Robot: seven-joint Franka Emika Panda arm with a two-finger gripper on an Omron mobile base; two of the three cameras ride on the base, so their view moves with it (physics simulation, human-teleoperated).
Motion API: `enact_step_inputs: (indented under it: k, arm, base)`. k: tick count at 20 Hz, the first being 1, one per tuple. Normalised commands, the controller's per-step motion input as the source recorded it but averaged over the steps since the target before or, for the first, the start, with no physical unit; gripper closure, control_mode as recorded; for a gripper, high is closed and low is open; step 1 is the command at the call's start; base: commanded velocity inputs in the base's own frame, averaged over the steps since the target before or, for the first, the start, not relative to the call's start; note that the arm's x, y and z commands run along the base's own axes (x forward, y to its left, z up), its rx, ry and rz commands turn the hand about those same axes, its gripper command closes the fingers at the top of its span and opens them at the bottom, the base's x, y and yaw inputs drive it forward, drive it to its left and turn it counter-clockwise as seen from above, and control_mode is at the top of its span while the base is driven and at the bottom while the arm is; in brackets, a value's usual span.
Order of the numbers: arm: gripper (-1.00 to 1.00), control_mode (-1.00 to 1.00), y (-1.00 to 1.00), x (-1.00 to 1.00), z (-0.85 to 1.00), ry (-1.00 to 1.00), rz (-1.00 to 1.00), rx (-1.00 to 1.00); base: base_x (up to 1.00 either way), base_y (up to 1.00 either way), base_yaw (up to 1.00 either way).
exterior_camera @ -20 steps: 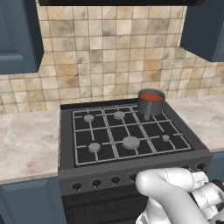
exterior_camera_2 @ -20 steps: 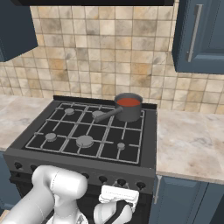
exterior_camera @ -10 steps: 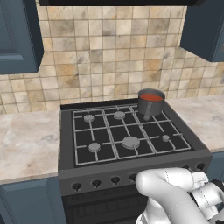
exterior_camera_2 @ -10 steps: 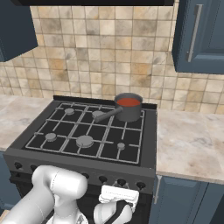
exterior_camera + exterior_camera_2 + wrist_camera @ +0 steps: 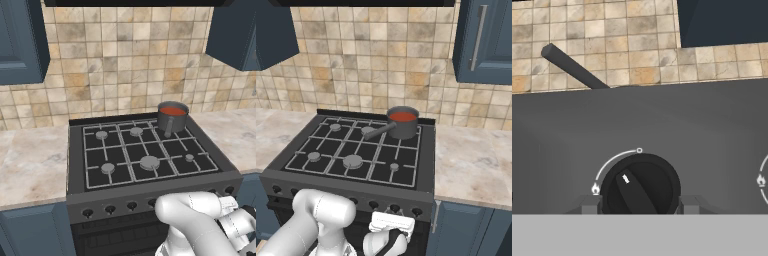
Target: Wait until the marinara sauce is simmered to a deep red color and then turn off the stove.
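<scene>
The marinara sauce is a red-orange surface in a small grey saucepan on the back right burner of the stove. The pan's dark handle sticks out above the front panel in the hand view. My gripper is low against the stove front, shut on a black knob, with one finger on each side of it. The knob's white mark points up and left, between the flame sign and the small circle at the top.
A row of black knobs runs along the stove front. Marble counters lie on both sides. Blue cabinets hang above, and a tiled wall stands behind. My white arm bends low in front of the oven.
</scene>
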Motion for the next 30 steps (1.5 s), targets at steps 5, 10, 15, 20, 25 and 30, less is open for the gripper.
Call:
enact_step_inputs:
  k: [5, 10, 15, 20, 25, 30]
  arm:
    - [1.00, -1.00, 0.00, 0.00, 0.00, 0.00, 0.00, 0.00]
    - [1.00, -1.00, 0.00, 0.00, 0.00, 0.00, 0.00, 0.00]
    - [1.00, -1.00, 0.00, 0.00, 0.00, 0.00, 0.00, 0.00]
    - [1.00, -1.00, 0.00, 0.00, 0.00, 0.00, 0.00, 0.00]
    - [1.00, -1.00, 0.00, 0.00, 0.00, 0.00, 0.00, 0.00]
    - [1.00, -1.00, 0.00, 0.00, 0.00, 0.00, 0.00, 0.00]
  base:
    - [0.00, 0.00, 0.00]
    - [0.00, 0.00, 0.00]
    - [0.00, 0.00, 0.00]
    - [0.00, 0.00, 0.00]
    - [0.00, 0.00, 0.00]
    - [0.00, 0.00, 0.00]
